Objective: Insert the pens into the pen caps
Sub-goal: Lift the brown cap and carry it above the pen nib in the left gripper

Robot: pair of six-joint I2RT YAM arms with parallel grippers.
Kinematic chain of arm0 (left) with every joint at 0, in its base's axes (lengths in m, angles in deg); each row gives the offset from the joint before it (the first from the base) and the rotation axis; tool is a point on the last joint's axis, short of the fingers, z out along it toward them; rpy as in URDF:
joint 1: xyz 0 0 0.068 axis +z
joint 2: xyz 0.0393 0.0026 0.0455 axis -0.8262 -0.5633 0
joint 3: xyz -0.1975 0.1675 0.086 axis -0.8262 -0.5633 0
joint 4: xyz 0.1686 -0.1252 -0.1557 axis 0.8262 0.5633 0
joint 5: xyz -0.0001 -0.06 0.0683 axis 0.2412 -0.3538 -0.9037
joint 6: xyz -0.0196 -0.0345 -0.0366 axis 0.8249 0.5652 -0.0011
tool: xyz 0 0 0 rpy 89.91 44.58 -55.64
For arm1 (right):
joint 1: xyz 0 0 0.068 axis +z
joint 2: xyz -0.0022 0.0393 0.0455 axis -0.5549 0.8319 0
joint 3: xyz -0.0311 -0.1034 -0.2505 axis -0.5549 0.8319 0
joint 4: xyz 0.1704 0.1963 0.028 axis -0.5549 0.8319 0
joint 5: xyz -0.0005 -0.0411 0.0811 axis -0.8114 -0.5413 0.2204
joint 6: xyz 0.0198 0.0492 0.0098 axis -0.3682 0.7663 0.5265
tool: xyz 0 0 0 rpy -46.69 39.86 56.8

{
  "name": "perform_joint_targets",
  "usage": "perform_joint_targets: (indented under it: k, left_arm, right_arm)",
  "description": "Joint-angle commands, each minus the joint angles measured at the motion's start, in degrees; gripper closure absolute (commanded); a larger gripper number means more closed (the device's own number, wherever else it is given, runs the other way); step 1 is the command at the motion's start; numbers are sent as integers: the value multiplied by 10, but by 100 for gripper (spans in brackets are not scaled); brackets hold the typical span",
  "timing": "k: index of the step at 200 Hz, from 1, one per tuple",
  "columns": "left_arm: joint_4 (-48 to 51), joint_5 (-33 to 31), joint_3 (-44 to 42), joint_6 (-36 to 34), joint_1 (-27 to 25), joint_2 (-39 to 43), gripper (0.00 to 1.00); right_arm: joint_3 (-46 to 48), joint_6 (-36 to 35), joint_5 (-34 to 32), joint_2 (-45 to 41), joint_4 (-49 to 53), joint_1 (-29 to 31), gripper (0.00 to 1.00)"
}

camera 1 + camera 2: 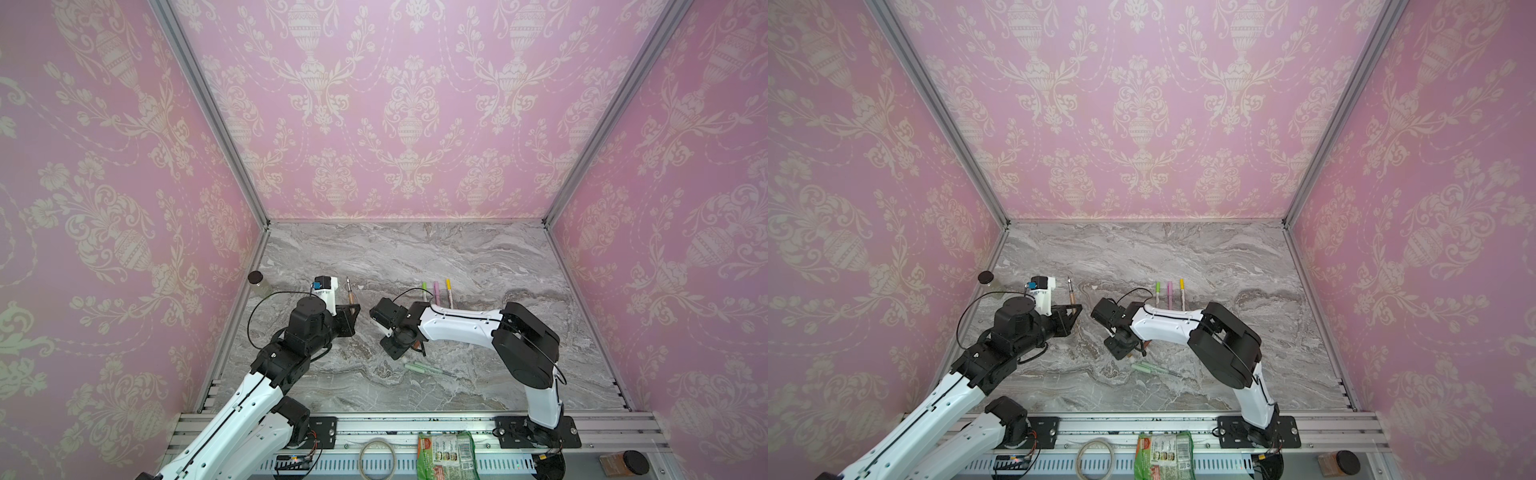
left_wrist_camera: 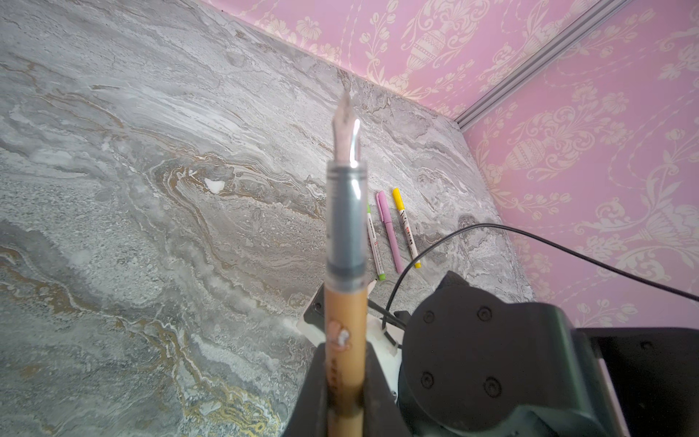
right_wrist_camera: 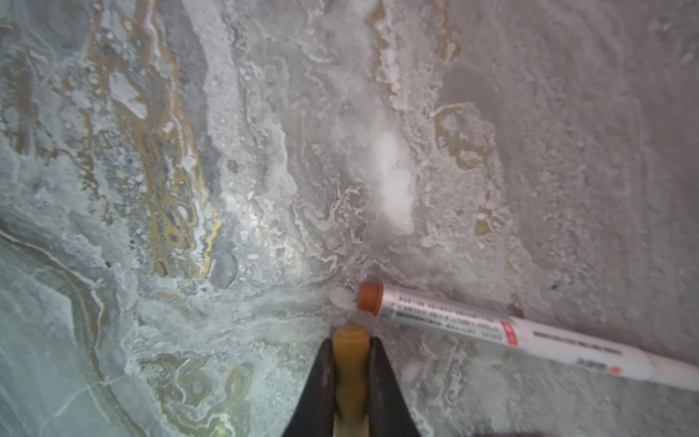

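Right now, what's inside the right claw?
The right claw is shut on a brown pen cap: its rounded end pokes out, the fingers cover its sides, its other end is hidden. A brown-ended white pen lies beside it.

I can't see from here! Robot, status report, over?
Left gripper shut on brown pen, nib bare. Right gripper shut on brown cap. White pen lies close beside it.

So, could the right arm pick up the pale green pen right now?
Probably not: the pale green pen lies uncovered nearby, but the right gripper is shut on a brown cap.
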Motion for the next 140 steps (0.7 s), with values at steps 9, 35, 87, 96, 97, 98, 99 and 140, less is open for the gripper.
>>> perform_joint_targets:
  k: [9, 35, 87, 96, 97, 98, 99, 140]
  left_arm:
    - [-9, 10, 6, -15, 4, -2, 100]
    - [-28, 48, 13, -35, 4, -18, 100]
    - [-42, 147, 48, -88, -7, -87, 100]
    - [-39, 156, 54, -101, -15, -101, 100]
    - [-38, 157, 55, -102, -16, -103, 100]
    - [-37, 157, 56, -104, -17, -104, 100]
    - [-37, 158, 56, -106, -19, -106, 100]
    - [-21, 157, 92, -158, -76, -167, 100]
  right_arm:
    - [2, 45, 0, -53, 5, -15, 100]
    - [-4, 83, 20, -115, -14, -44, 100]
    - [6, 205, 46, -223, -68, -139, 100]
    - [14, 237, 44, -240, -85, -157, 100]
    - [15, 241, 44, -242, -88, -160, 100]
    - [16, 244, 44, -243, -90, -161, 100]
    - [17, 248, 44, -245, -92, -163, 100]
    - [68, 373, 59, -305, -191, -227, 100]
